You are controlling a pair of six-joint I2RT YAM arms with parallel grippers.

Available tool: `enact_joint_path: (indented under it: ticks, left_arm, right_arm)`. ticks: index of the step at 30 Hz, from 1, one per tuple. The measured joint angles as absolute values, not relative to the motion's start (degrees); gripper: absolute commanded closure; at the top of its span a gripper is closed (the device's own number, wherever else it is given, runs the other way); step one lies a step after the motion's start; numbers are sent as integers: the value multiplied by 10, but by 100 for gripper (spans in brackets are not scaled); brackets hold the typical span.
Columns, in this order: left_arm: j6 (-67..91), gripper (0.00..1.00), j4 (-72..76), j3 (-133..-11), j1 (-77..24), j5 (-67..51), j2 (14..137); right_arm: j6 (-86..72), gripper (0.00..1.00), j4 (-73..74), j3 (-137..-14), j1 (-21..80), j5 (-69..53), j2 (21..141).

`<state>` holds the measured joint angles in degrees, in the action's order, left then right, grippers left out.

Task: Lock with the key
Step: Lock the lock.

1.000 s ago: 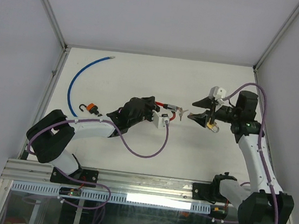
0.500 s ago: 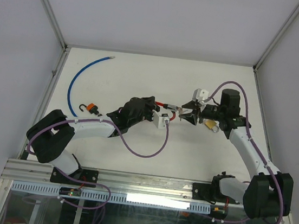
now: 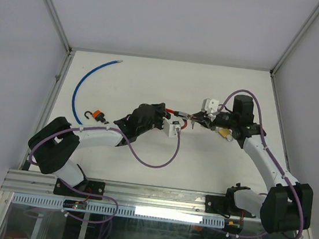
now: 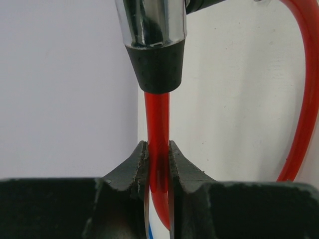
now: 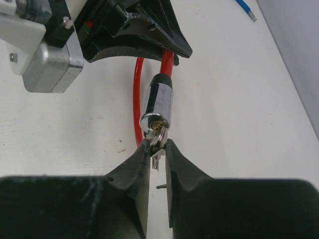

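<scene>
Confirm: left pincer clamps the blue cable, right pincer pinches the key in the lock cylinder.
Wrong colour: the left wrist view shows the left pincer clamps the red cable; the right pincer does pinch the key in the lock cylinder.

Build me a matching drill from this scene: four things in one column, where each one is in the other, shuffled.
Things:
1. red cable
2. key
3. blue cable
4. orange padlock

Places:
A. loose in a curve at the far left of the table
B. in the silver lock cylinder, pinched by the right gripper
C. on the table close to the left arm
D. clamped by the left gripper

Pairs: 1-D, 2-B, 3-A, 4-C
</scene>
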<state>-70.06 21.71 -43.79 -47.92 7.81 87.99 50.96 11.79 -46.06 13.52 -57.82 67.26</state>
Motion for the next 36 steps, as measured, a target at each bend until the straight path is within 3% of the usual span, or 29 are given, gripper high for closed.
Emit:
enact_joint_path:
  ticks: [4, 24, 36]
  left_arm:
    - [-701, 100, 213, -438, -479, 78, 880]
    - [-682, 100, 173, -462, -475, 68, 882]
    - [-664, 100, 118, -497, -458, -3, 882]
  right_arm:
    - [521, 100, 114, -460, 136, -565, 672]
    - [763, 100, 121, -421, 222, -391, 575]
    - [724, 100, 148, -424, 185, -426, 562]
